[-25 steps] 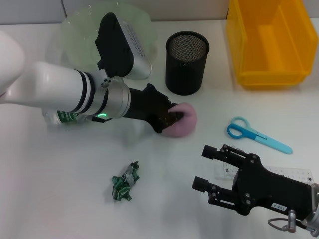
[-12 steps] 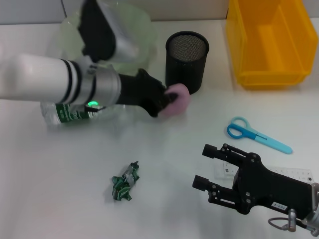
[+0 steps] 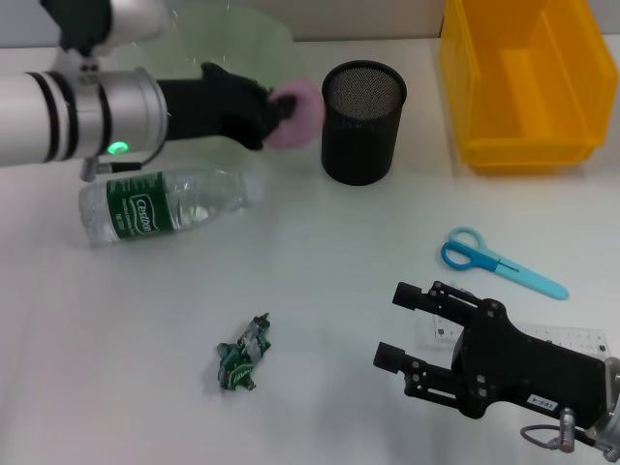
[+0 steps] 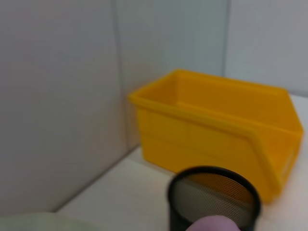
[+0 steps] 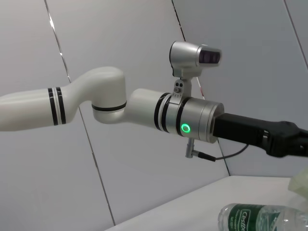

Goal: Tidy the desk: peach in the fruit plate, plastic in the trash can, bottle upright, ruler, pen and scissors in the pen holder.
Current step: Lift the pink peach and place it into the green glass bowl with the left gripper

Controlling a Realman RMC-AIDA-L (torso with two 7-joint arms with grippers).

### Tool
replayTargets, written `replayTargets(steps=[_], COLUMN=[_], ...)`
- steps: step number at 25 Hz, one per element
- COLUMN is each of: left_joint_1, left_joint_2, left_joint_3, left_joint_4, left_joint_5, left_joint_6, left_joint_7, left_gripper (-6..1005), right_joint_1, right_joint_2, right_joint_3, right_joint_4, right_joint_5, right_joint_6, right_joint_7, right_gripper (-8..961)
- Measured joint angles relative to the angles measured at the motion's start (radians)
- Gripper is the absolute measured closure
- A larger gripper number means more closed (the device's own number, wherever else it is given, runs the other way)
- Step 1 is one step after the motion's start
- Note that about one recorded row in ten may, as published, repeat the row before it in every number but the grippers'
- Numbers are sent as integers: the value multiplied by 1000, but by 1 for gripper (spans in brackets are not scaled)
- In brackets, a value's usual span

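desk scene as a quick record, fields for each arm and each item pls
left gripper: shut on peach, at the fruit plate edge
right gripper: open, low near the ruler
bottle: lying on its side
plastic: on the desk
scissors: flat on the desk
pen holder: upright
trash can: yellow, behind scissors
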Motion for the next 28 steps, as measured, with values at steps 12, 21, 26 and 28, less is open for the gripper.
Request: replayTargets(steps=[12,21,26,28], left_joint_1=[-11,-125,-126,-124], left_joint_2=[-6,-3,-6,-6], left_joint_3=[-39,-13,-11,-10], left_joint_4=[-92,-284,-289,-289], left_joint_5=[-165,-162,-162,-164], left_joint_6=[-319,-415,-423,-424], left_joint_7=[4,4,6,6], left_gripper=[917,861,711,621], right_joint_1=[4,7,9,10], right_joint_2=[0,0,0,0], right_joint_3=[2,2,2,2], right_joint_4=[0,0,5,10], right_joint_5=[0,0,1,1], right_joint_6=[0,0,0,0], right_joint_7=[0,2,4,4], right_gripper=[201,201,201,201])
